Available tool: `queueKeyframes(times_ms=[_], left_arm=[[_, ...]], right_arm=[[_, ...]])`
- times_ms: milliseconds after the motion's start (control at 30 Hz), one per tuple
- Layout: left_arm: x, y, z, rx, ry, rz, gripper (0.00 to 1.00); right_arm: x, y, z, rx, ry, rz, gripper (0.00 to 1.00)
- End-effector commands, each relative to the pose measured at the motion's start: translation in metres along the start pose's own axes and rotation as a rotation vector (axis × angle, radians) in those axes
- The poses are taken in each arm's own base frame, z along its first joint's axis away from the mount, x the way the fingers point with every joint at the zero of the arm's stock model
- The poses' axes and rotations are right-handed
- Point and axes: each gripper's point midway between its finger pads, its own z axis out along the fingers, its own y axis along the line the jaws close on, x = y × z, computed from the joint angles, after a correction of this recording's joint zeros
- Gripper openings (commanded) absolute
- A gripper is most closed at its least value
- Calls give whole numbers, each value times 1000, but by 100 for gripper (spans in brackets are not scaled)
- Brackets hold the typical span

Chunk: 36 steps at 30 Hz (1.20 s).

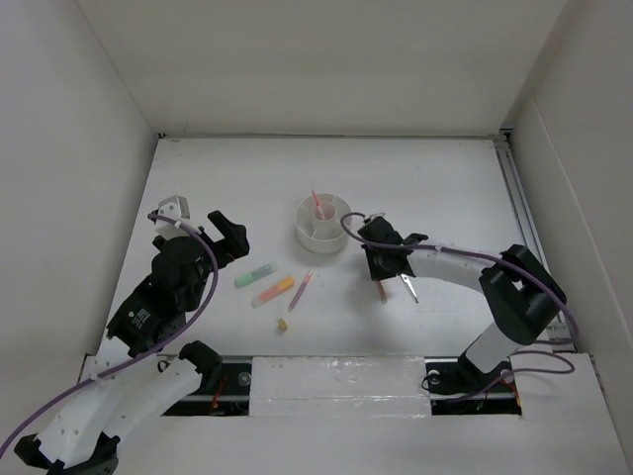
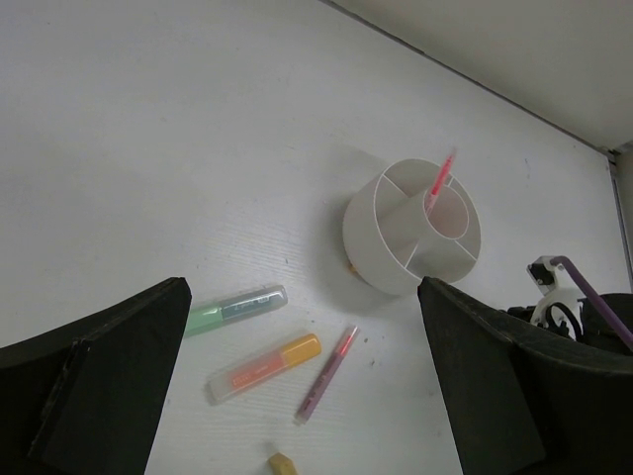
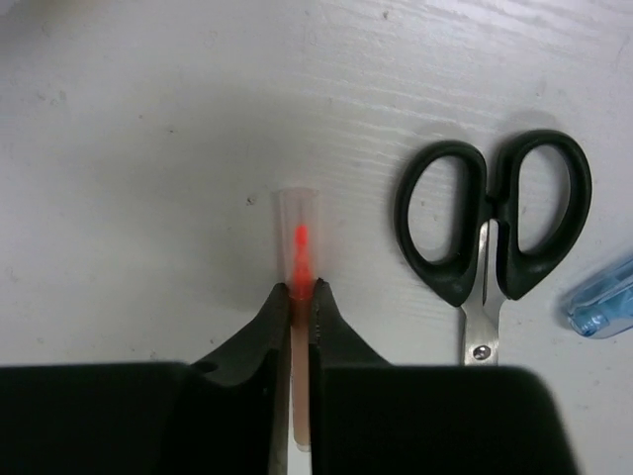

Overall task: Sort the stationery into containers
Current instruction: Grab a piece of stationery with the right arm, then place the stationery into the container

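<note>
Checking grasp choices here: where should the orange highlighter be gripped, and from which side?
Mid-barrel, from straight above, closing across its width. The orange highlighter lies flat with bare gaps toward the green highlighter and the pink pen, so there is likely room on either side.

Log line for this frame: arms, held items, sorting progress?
left pincer: open, empty | right pincer: shut on red pen beside scissors | organizer: one pink pen inside | loose: green highlighter, orange highlighter, thin pen, eraser bit

My white table carries the round organizer. Near it lie a green highlighter, orange highlighter, pink pen, eraser bit and scissors
</note>
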Motion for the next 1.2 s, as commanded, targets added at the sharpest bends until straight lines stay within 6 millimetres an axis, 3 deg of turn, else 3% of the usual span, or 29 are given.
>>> queueKeyframes(times_ms=[0,167,300,533,700,767,800,833,867,900,967,1000,1100,1133,1167], left_arm=[[-16,-8,-4,21,-34,-32,99],[-17,-7,-4,14,-39,-41,99],[-17,-5,-2,-7,-46,-55,99],[-15,1,0,-44,-46,-60,99],[-16,5,0,-65,-53,-55,99],[-16,5,0,-65,-53,-55,99],[-16,5,0,-64,-53,-64,99],[-16,5,0,-64,-53,-64,99],[-16,5,0,-64,-53,-64,99],[-16,5,0,-64,-53,-64,99],[-18,4,1,-60,-59,-58,99],[-14,6,2,-65,-53,-53,99],[-14,6,2,-65,-52,-44,99],[-14,6,2,-65,-52,-44,99],[-15,3,2,-52,-54,-50,99]], right_arm=[[39,-5,13,68,146,-35,0],[25,8,7,52,80,-32,0],[-18,21,-29,-35,-83,22,0],[-126,21,-126,-194,-548,101,0],[-197,44,-220,-428,-951,-18,0],[-207,60,-240,-561,-1030,-132,0],[-210,68,-235,-595,-1049,-202,0],[-218,81,-257,-708,-1138,-293,0],[-223,88,-266,-760,-1172,-335,0],[-226,97,-257,-811,-1160,-367,0],[-235,111,-282,-953,-1237,-486,0],[-238,122,-263,-994,-1203,-519,0],[-246,136,-263,-1097,-1207,-601,0],[-246,142,-242,-1137,-1154,-582,0],[-248,141,-246,-1166,-1186,-618,0]])
